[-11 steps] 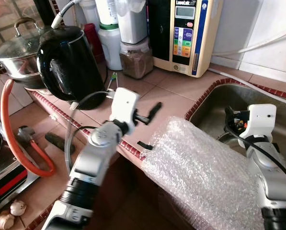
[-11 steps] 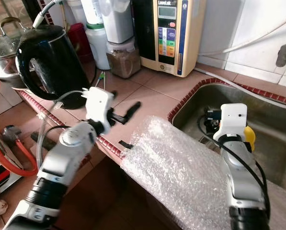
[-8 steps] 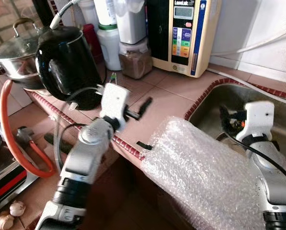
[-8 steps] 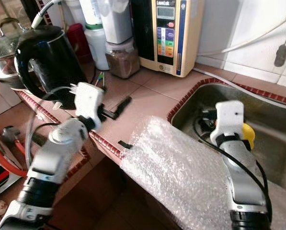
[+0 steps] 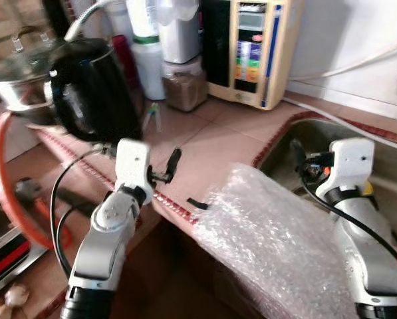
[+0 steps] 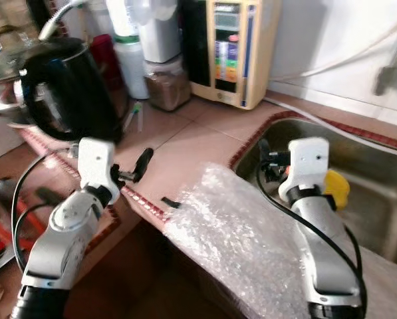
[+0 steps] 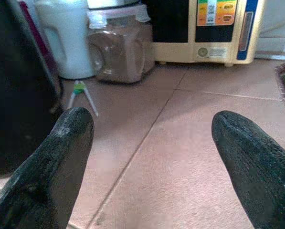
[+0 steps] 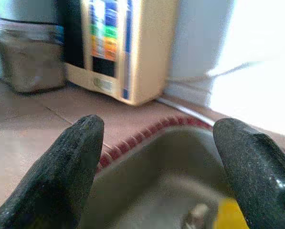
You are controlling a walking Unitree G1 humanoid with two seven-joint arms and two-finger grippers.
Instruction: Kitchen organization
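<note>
My left gripper [image 5: 171,165] hovers open over the tiled counter [image 5: 205,143] near its red-trimmed front edge, right of the black kettle [image 5: 95,90]. In the left wrist view its fingers [image 7: 61,157] stand wide apart with nothing between them, facing a jar of brown powder [image 7: 121,50] and the cream water machine [image 7: 214,28]. My right gripper [image 5: 303,158] hangs open over the steel sink [image 5: 384,156], empty, with the sink rim [image 8: 147,136] ahead of it. A sheet of bubble wrap [image 5: 271,246] drapes over the counter's front edge between both arms.
A lidded steel pot [image 5: 15,70] sits left of the kettle. White bottles [image 5: 148,63] stand behind the jar. Small green-handled tongs [image 5: 153,114] lie on the tiles. A small black piece [image 5: 197,203] rests at the counter edge. Something yellow [image 6: 336,188] lies in the sink.
My left gripper has drawn back and to the left, away from the bubble wrap toward the kettle side. The right arm has risen and shifted a little. The picture has blurred and shifted slightly.
</note>
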